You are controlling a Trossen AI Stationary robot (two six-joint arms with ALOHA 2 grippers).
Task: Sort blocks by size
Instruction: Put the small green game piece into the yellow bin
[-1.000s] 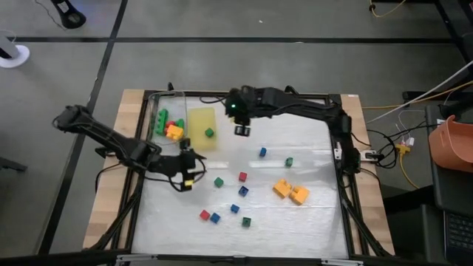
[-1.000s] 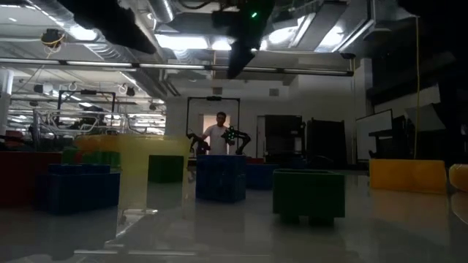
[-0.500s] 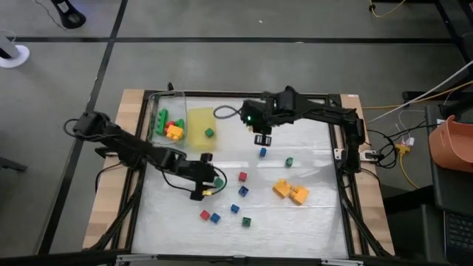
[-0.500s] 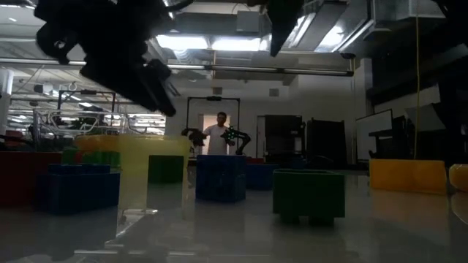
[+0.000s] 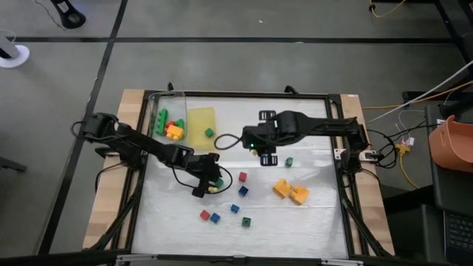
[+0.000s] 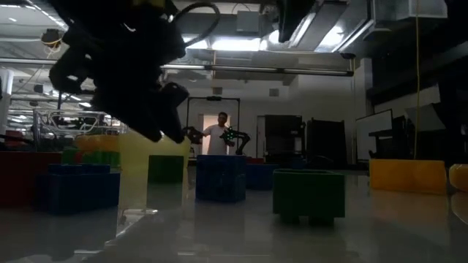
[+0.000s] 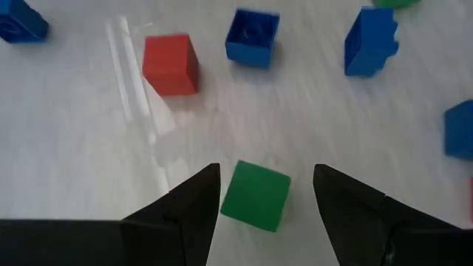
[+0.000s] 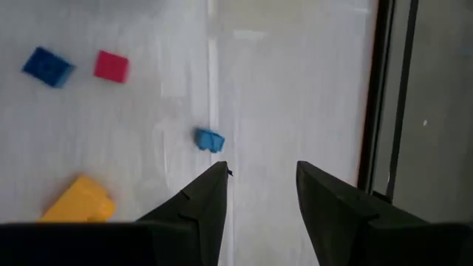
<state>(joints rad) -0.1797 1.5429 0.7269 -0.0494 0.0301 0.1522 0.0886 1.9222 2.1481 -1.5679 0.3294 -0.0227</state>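
Hovering left gripper (image 7: pixel 262 196) | fingers spread, green block (image 7: pixel 256 195) sitting between them on the table, ungrasped | right gripper (image 8: pixel 260 192) spread too, holding nothing, blue block (image 8: pixel 209 140) just ahead of its fingertips

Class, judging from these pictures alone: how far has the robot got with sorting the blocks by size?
Done: a few larger bricks lie in the clear container and one green cube on the yellow tray.
In hand: the left claw, open, straddles a green cube; the right claw hovers empty.
Left: scattered small cubes and two orange bricks.
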